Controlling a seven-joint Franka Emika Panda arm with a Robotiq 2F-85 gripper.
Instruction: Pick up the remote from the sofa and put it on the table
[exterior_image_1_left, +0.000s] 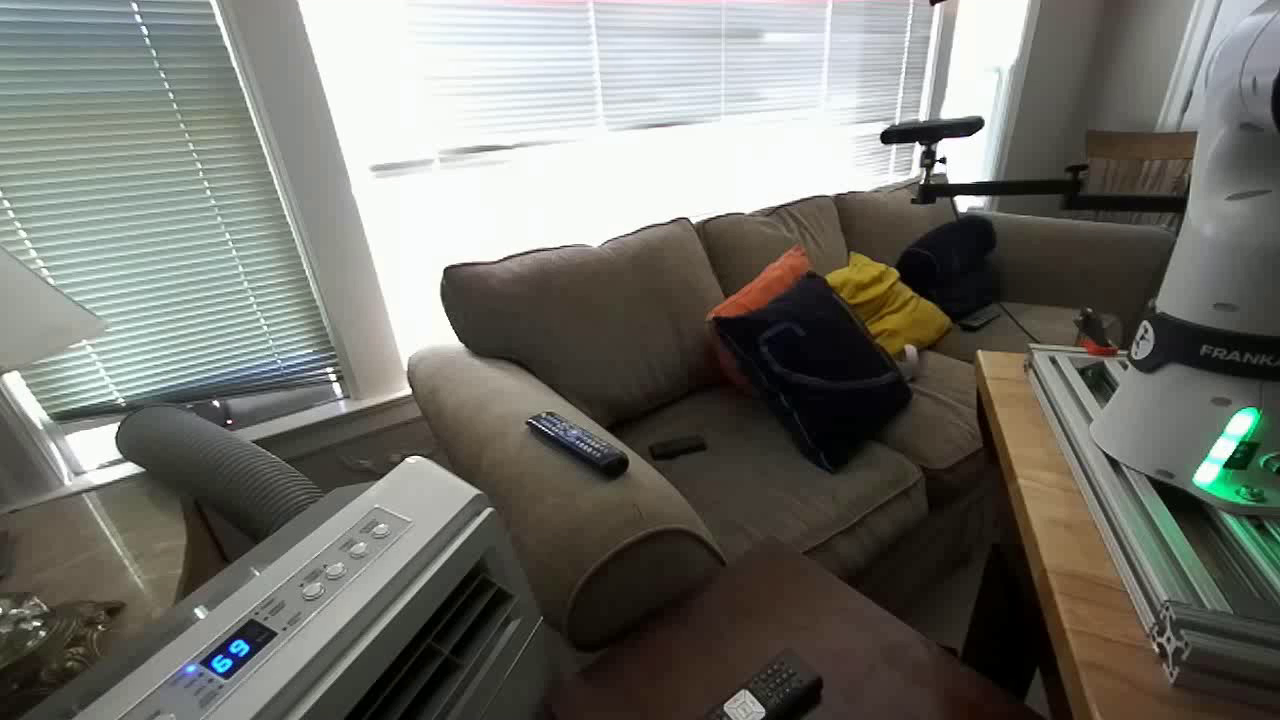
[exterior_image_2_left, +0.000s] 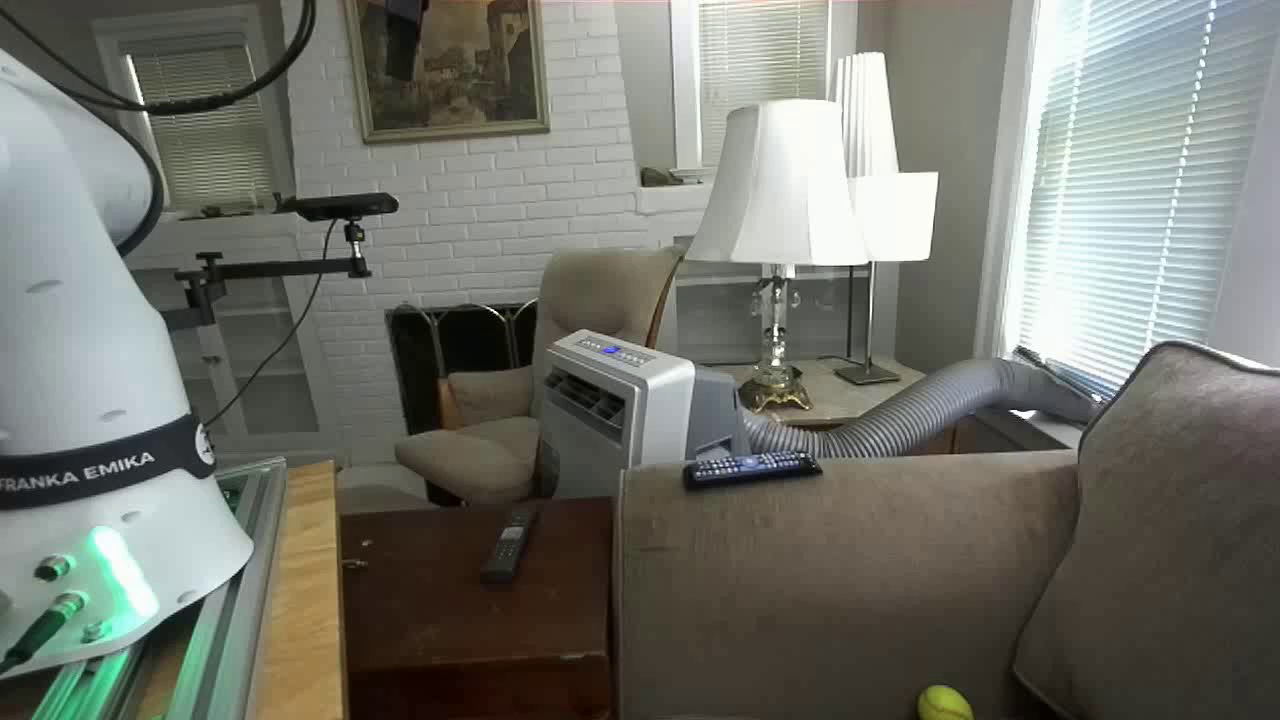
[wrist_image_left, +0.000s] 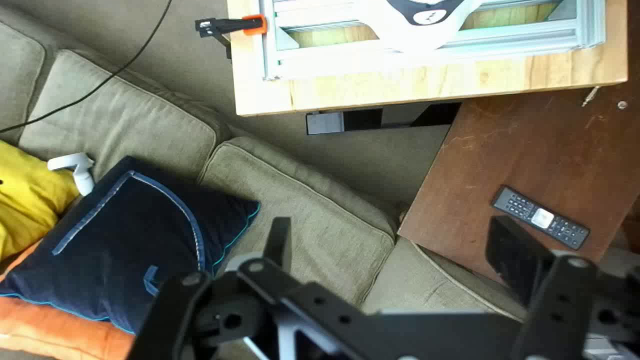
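Observation:
A slim black remote with lighter buttons (exterior_image_1_left: 577, 443) lies on the rolled arm of the taupe sofa (exterior_image_1_left: 590, 320); it also shows on the arm in an exterior view (exterior_image_2_left: 752, 469), but not in the wrist view. A shorter dark object (exterior_image_1_left: 677, 447) lies on the seat beside that arm; its details are unclear. Another dark remote with a pale pad (wrist_image_left: 541, 217) lies on the dark brown table (wrist_image_left: 540, 145), also in both exterior views. My gripper (wrist_image_left: 395, 242) is open with nothing between its fingers, above the sofa's seat and the table's corner. The exterior views do not clearly show it.
Navy (exterior_image_1_left: 815, 370), orange (exterior_image_1_left: 765, 285) and yellow (exterior_image_1_left: 885, 305) pillows rest on the sofa. The air conditioner (exterior_image_1_left: 430, 500) stands beside the sofa arm and table. The wooden bench (exterior_image_2_left: 305, 590) borders the table. A tennis ball (exterior_image_2_left: 944, 703) lies on the seat.

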